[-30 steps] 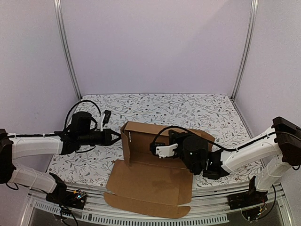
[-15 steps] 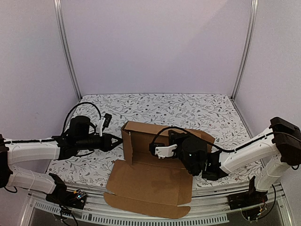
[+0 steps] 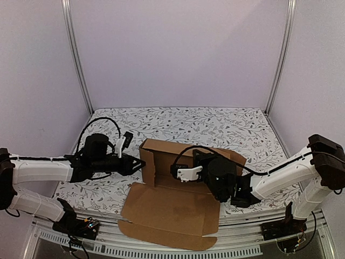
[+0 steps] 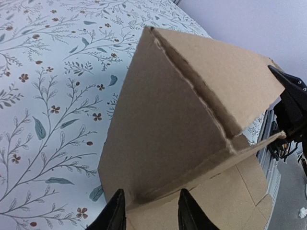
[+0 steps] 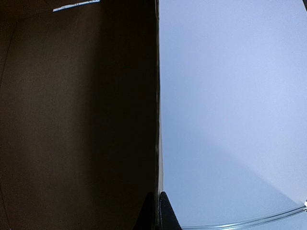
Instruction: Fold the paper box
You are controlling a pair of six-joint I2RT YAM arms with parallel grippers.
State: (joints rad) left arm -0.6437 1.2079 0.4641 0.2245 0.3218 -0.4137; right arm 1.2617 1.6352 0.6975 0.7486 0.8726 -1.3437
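Note:
The paper box (image 3: 168,208) is brown cardboard, partly raised, with a back wall, a left side wall and a flat flap lying toward the near edge. My left gripper (image 3: 139,163) is at the upright left side wall. In the left wrist view it is open (image 4: 151,203), with its fingertips (image 4: 119,201) over the lower corner of that wall (image 4: 177,115). My right gripper (image 3: 183,172) is inside the box. In the right wrist view it (image 5: 158,208) is shut on the thin edge of a dark cardboard panel (image 5: 76,120).
The floral tablecloth (image 3: 215,124) covers the table behind and beside the box. Metal frame posts (image 3: 78,59) stand at the back corners, with purple walls around. The box's near flap overhangs the front rail (image 3: 161,243).
My left gripper went from shut to open and slid right, up to the box's left side wall. The right gripper stayed shut on its panel, almost still.

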